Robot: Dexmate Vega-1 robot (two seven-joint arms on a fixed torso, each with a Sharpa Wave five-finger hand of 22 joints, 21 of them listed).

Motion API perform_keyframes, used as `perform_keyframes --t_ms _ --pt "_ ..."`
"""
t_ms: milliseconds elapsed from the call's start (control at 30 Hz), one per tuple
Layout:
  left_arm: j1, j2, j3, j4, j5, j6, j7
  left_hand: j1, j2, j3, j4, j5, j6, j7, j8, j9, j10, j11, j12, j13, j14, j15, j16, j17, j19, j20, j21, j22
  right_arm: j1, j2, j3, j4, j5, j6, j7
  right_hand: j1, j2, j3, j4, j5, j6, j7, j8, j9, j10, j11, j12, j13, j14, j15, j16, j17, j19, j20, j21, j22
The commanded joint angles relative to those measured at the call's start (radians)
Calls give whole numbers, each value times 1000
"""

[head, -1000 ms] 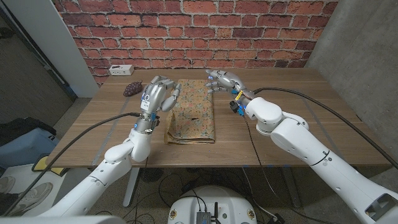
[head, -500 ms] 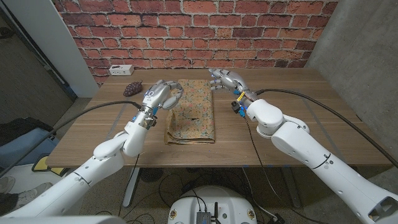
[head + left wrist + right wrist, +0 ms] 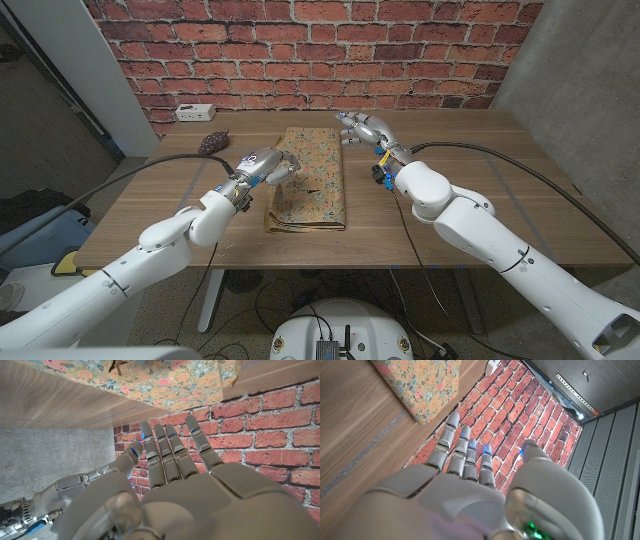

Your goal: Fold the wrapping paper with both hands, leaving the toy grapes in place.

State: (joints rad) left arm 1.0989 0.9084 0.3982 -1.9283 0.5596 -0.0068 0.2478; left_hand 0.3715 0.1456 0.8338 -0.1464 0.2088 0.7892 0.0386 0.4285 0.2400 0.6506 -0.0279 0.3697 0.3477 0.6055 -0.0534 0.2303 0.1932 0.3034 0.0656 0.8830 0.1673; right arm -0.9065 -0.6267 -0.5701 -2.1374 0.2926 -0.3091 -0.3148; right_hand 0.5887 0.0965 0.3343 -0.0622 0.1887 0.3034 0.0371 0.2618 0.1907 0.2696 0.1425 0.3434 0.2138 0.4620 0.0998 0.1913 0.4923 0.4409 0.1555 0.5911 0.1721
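- A brick wall [image 3: 300,50] stands behind a wooden desk [image 3: 470,190], with a white power strip [image 3: 193,111] at the desk's far left corner.
- The wrapping paper [image 3: 310,180], a floral sheet already doubled into a long strip, lies in the middle of the desk; its long axis runs from the near edge toward the wall.
- The toy grapes [image 3: 210,142] sit on the bare desk left of the paper's far end, apart from it.
- The left hand [image 3: 262,167] hovers at the paper's left long edge, about mid-length, fingers spread and holding nothing; the left wrist view shows the fingers [image 3: 172,452] extended, with the paper beyond them.
- The right hand [image 3: 362,130] is at the paper's far right corner, fingers apart and empty, with the corner just beyond its fingertips [image 3: 465,440].
- The hands flank the strip across its short axis, the right further back, so each looks placed to take its own side.
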Motion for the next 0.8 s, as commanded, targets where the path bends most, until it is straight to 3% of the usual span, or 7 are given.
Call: perform_keyframes --t_ms 33,300,633,800 --pt "23 72 13 -61 -69 71 -100 -19 -1 -9 4 -5 54 11 -5 -16 37 2 -5 -20 3 -40 -5 -9 -9 -9 -15 2 -2 12 -18 3 -39 -13 -15 -1 11 10 0 6 11 -4 -2 3 7 -6 -7 1 0 1 -1 0 -5 2 -3 2" --pt "11 100 40 -77 -89 112 -175 -52 -1 -26 14 -15 49 12 -48 -41 20 10 -38 -55 -43 -28 -30 -16 -91 -15 -64 2 -23 18 -23 -11 -55 -17 -31 -3 11 12 -3 6 13 -3 -4 3 12 -4 -9 1 -2 1 1 -4 -5 1 -6 2" --pt "-4 123 72 -86 -91 143 -223 -63 8 -27 22 -17 46 11 -67 -47 16 -4 -52 -71 -71 -34 -41 -18 -95 -24 -75 2 -42 22 -29 -29 -77 -24 -47 -7 8 13 -6 5 16 -3 -7 3 13 -2 -13 1 -3 1 3 -9 -5 1 -10 2" --pt "7 138 71 -107 -85 170 -223 -79 11 -24 26 -18 95 19 -80 -52 65 2 -53 -97 -22 -37 -27 -23 -41 -28 -74 2 -39 27 -34 -30 -84 -30 -45 -9 7 13 -7 5 16 -3 -8 3 14 -4 -15 1 -3 2 4 -11 -5 2 -12 2"
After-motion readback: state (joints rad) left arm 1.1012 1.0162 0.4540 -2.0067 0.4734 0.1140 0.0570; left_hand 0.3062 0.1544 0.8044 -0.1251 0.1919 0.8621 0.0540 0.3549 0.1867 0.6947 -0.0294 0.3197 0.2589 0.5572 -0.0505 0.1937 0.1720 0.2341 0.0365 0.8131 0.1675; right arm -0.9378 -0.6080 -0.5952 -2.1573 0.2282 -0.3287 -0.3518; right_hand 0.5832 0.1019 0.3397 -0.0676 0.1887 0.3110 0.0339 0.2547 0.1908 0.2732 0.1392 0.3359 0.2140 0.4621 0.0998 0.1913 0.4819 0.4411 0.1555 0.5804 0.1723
